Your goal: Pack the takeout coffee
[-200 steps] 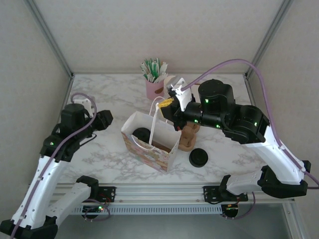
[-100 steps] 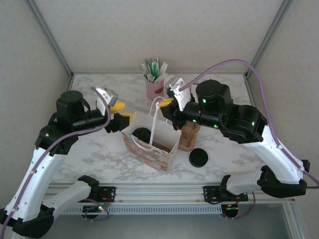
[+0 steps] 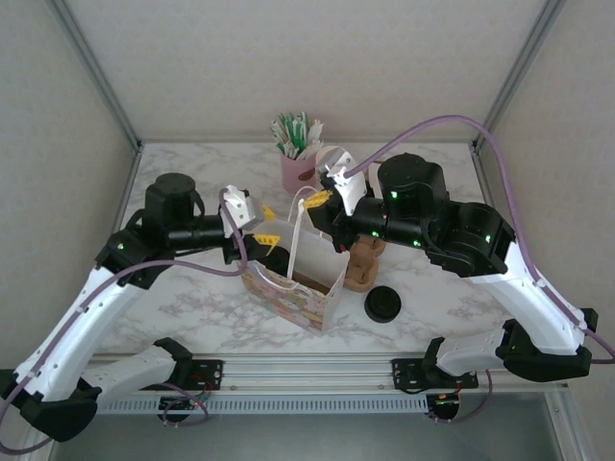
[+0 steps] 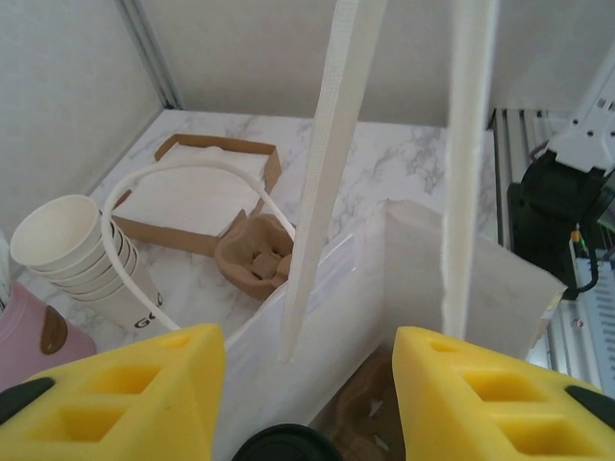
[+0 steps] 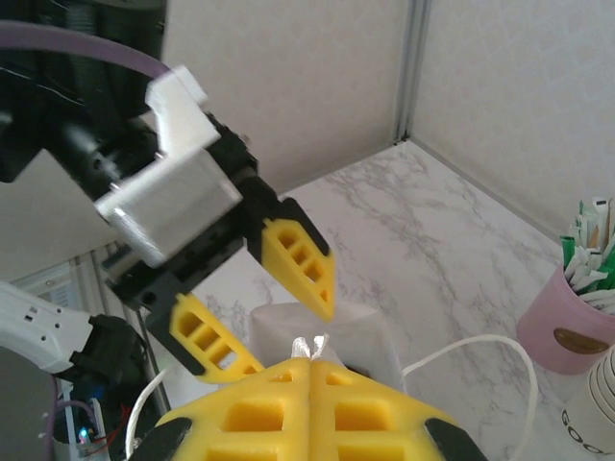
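The takeout coffee's black lid (image 4: 282, 445) peeks in at the bottom edge of the left wrist view, inside the white paper bag (image 4: 404, 279), just below the gap between my fingers. The left gripper (image 3: 266, 230) hovers open over the bag's (image 3: 293, 288) left rim, with nothing between its yellow fingers (image 4: 144, 394). One white handle (image 4: 332, 144) is pulled up taut. My right gripper (image 3: 317, 199) is shut on the top of that handle, whose ends stick out above its closed tips (image 5: 309, 363). The left gripper (image 5: 274, 303) also appears open in the right wrist view.
A loose black lid (image 3: 381, 305) lies on the marble right of the bag. A brown cup carrier (image 3: 363, 264) sits beside the bag. A stack of lidless cream cups (image 4: 72, 240), a pink cup of sachets (image 3: 298, 165) and a cardboard tray (image 4: 197, 192) stand behind.
The left arm has swung right from the table's left side, bringing its open gripper over the bag's left rim. The right gripper keeps holding the handle in place.
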Available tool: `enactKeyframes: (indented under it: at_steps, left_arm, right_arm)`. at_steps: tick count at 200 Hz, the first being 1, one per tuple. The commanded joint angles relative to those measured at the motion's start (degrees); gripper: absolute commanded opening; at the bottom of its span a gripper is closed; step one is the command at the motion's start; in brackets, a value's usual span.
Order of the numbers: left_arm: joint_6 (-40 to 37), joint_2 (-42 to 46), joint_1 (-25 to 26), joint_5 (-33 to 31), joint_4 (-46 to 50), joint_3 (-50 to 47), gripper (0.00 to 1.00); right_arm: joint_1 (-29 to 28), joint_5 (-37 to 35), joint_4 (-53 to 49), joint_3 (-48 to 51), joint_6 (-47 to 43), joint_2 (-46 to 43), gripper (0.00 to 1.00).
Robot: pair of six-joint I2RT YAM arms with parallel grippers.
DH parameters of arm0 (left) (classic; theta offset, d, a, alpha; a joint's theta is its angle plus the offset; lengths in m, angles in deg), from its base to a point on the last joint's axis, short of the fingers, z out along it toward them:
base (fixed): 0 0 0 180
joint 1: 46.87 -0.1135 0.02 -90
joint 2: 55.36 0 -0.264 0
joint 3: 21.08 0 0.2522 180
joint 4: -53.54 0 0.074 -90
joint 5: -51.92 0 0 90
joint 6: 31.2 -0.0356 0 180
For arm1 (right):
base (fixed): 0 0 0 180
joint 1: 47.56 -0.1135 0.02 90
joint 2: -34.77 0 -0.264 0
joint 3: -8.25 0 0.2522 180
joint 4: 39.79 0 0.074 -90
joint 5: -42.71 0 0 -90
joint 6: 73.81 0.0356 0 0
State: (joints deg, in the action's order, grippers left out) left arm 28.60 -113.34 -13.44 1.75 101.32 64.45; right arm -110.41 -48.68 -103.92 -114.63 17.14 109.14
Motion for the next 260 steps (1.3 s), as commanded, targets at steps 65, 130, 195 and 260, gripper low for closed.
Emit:
enactKeyframes:
  at_steps: [65,130,195,260]
  left_arm:
    - [-5.0,-4.2,3.8,2.1,-4.6,2.4,0.46]
    - [-5.1,-6.6,5.8,3.5,-6.0,3.2,0.35]
    - [-6.2,-8.0,6.9,5.1,-5.3,4.4,0.17]
    - [-8.1,-7.9,7.0,1.7,-5.3,4.7,0.00]
  right_arm:
    - [-0.6,2.0,1.1,1.2,-0.6,0.1,0.00]
    - [-0.6,2.3,1.1,1.9,-0.7,-0.3,0.00]
    - [-0.5,2.0,1.1,2.6,-0.6,-0.9,0.00]
    - [-0.6,-0.5,1.5,5.4,-1.1,-2.7,0.15]
